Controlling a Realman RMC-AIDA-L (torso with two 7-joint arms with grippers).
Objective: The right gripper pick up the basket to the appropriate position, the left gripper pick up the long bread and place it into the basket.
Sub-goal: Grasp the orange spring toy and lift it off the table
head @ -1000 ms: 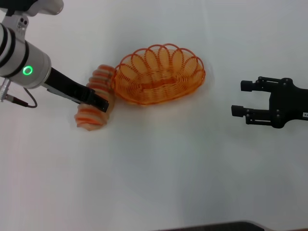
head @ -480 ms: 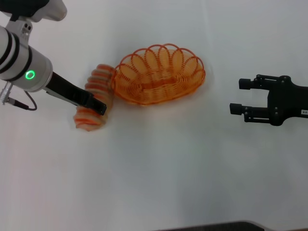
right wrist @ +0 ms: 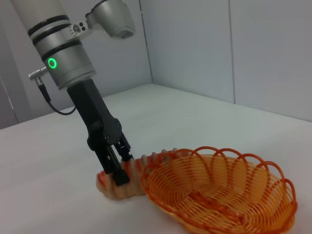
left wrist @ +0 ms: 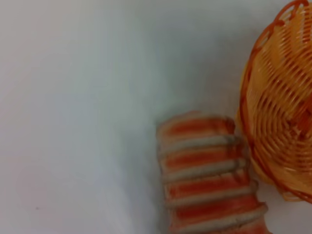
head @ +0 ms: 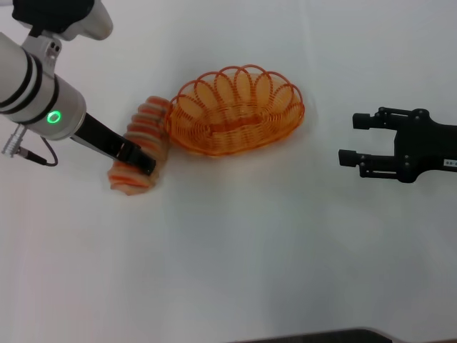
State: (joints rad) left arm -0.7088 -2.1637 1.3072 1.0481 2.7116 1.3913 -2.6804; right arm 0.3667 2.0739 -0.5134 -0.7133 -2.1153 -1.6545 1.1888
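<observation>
Two grippers, one loaf, one basket on the white table [head: 235,250].
Left gripper [right wrist: 117,176] fingers straddle the long bread [head: 139,153], still open, beside the basket [head: 235,111]; only the right wrist view shows this. Right gripper [head: 355,138] spread, empty, well apart.

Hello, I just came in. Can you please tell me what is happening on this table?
The left pincer is down at the long bread, its fingers at the loaf's sides, and the bread lies on the white table against the end of the orange basket. The basket has nothing in it. The right pincer is open, off to the basket's right, holding nothing.
</observation>
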